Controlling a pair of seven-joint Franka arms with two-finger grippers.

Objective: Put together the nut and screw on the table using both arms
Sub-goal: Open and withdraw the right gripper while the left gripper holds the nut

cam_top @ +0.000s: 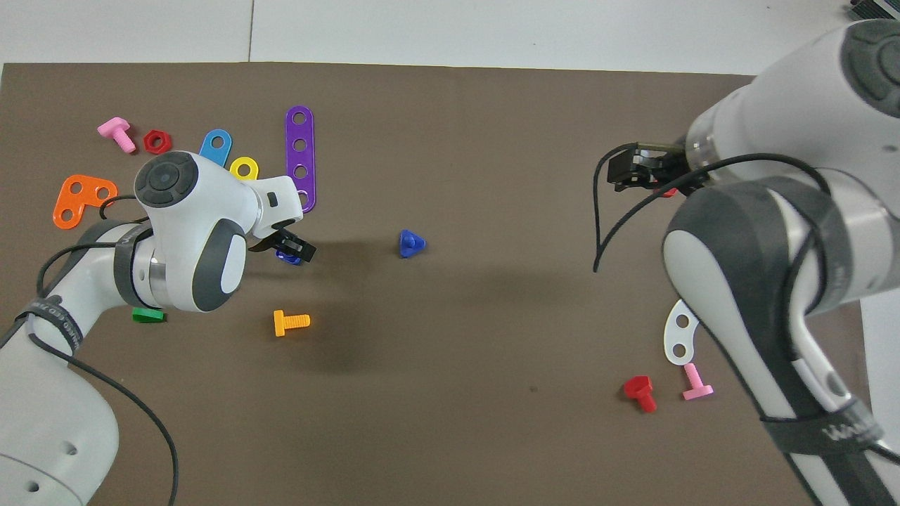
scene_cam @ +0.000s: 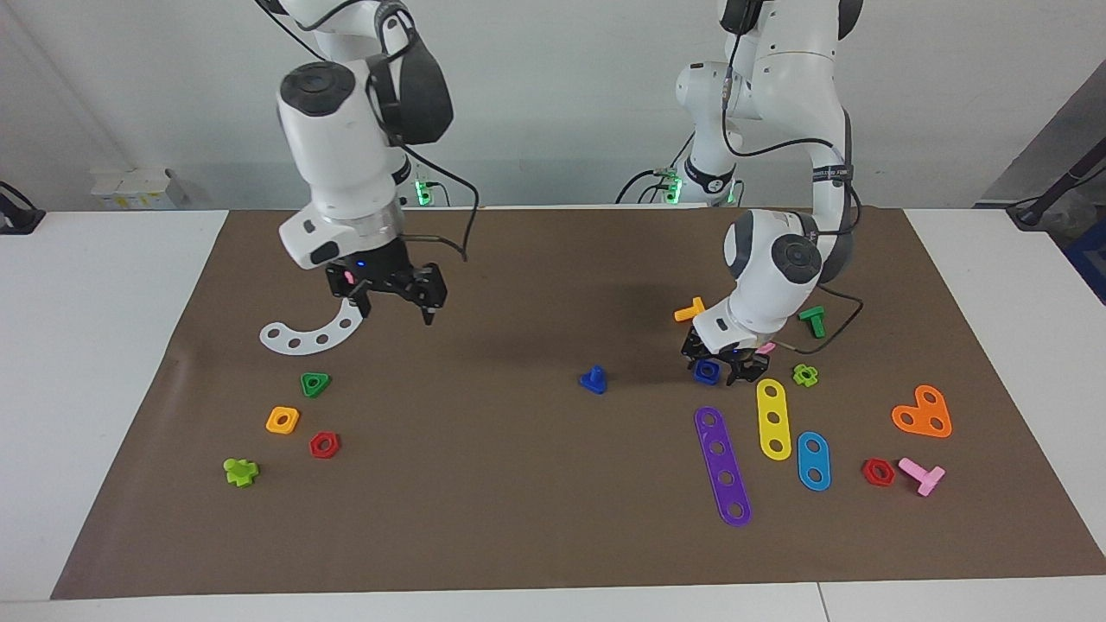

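Observation:
The dark-blue nut [scene_cam: 706,371] lies on the brown mat [scene_cam: 484,484] toward the left arm's end, partly covered in the overhead view [cam_top: 287,258]. My left gripper [scene_cam: 726,367] is down at the mat right at the nut, upright over it [cam_top: 290,246]. The dark-blue screw [scene_cam: 593,379] stands alone on its head near the mat's middle [cam_top: 410,243]. My right gripper [scene_cam: 394,304] is open and empty, raised over the mat by the white curved plate [scene_cam: 315,329], well away from the screw [cam_top: 636,172].
An orange bolt [scene_cam: 690,309], a green bolt [scene_cam: 812,320] and a pink nut [scene_cam: 767,347] lie close around the left gripper. Purple [scene_cam: 722,466], yellow [scene_cam: 773,418] and blue [scene_cam: 813,460] strips lie farther from the robots. Several small nuts [scene_cam: 282,420] lie at the right arm's end.

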